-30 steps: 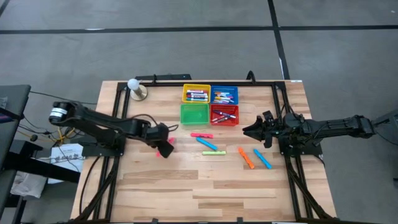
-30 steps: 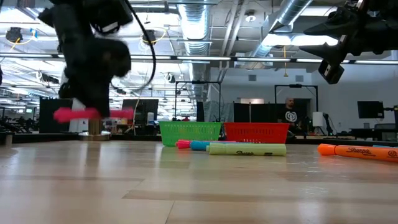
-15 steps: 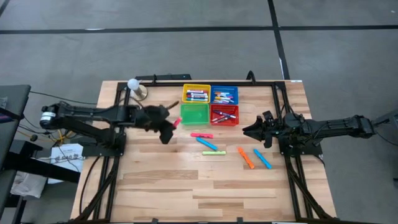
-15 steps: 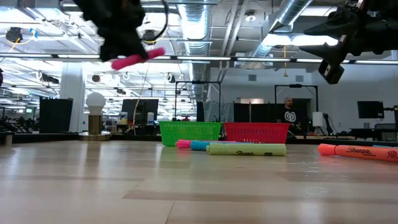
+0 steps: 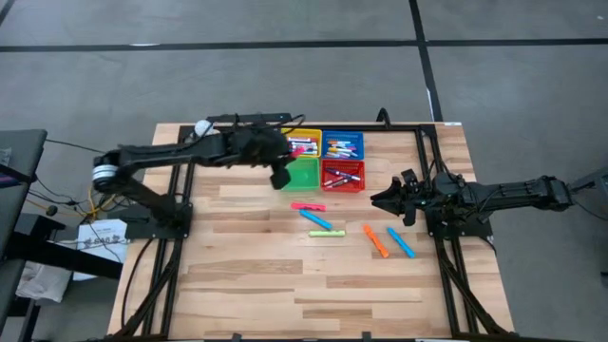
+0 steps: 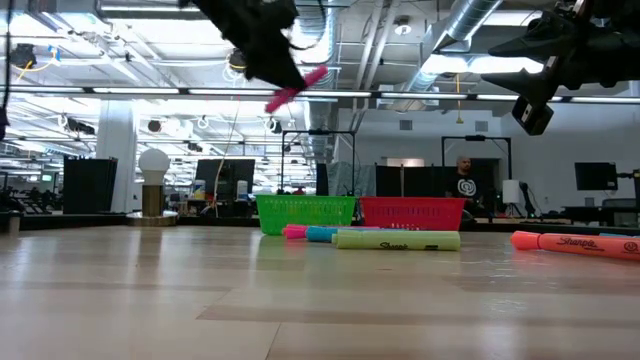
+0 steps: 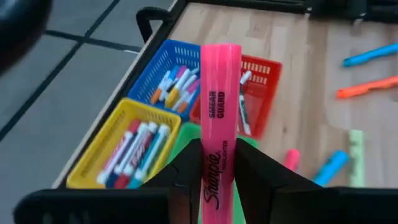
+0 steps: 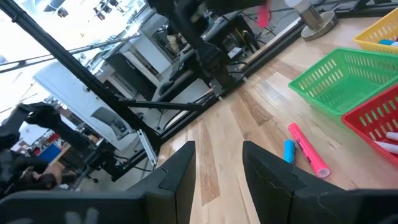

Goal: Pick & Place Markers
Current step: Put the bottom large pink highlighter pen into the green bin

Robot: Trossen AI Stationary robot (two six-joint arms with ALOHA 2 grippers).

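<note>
The left gripper (image 7: 219,171) was clamped on a pink marker (image 7: 219,106), held above the green basket (image 5: 302,176). That basket looked bare, while the yellow basket (image 5: 285,136), blue basket (image 5: 356,136) and red basket (image 5: 351,180) already held markers. Five more lay loose on the surface (image 5: 285,285): another pink marker (image 5: 307,206), two blue, a yellow-green and an orange. The right gripper (image 8: 217,171) waited at the surface's right edge, fingers parted and holding nothing. The job looked barely started.
</note>
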